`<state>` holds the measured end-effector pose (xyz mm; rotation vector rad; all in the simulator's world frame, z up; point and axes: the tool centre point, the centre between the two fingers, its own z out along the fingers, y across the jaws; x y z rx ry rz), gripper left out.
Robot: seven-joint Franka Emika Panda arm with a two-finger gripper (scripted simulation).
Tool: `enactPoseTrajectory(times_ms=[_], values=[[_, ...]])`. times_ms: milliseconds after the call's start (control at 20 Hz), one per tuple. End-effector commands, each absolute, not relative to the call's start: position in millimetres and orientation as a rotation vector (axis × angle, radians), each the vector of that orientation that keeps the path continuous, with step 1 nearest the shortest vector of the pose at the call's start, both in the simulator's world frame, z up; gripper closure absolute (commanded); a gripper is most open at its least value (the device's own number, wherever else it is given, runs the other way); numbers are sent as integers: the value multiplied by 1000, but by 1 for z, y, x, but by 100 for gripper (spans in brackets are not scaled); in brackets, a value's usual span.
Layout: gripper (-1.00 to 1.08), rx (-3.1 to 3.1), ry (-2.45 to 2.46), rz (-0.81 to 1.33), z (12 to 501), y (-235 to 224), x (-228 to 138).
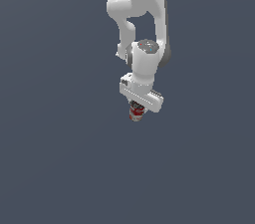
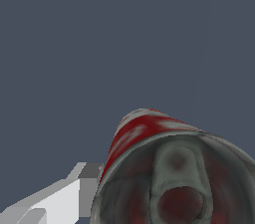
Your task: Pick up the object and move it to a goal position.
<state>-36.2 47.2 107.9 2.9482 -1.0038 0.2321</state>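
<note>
A: Nearest the wrist camera first?
B: The can [image 2: 169, 168]. Its metal end fills the near part of the wrist view, with a dark round patch in the middle of that end. Red-and-white label runs away from the camera behind the rim.

A: Anything beside the can?
B: One finger [image 2: 55, 200], white and grey, right against the can's side near the rim. Looks like contact. The other finger isn't visible there.

A: So the grip?
B: In the exterior view the gripper [image 1: 136, 110] sits over the can [image 1: 137, 112], can tucked under the white hand bar, fingers narrow around it. The can is narrower than that bar. Only its lower part shows below the hand. I'd call it held.

A: Upright?
B: Roughly upright, maybe a slight tilt. Too small to be sure.

A: Is the can on the floor?
B: Can't tell. No shadow or edge to judge by.

A: Further out from the can?
B: Above it the white arm [image 1: 144, 14] rises to the top edge of the exterior view. Behind everything, plain dark blue-grey floor [image 1: 50, 168], same in both views.
</note>
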Motion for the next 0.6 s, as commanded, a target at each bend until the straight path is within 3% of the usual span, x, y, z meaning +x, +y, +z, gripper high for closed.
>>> enactPoseTrajectory(times_ms=[0, 550], values=[[108, 2941, -988, 320, 122, 52, -20], [108, 2862, -897, 725, 192, 79, 42]])
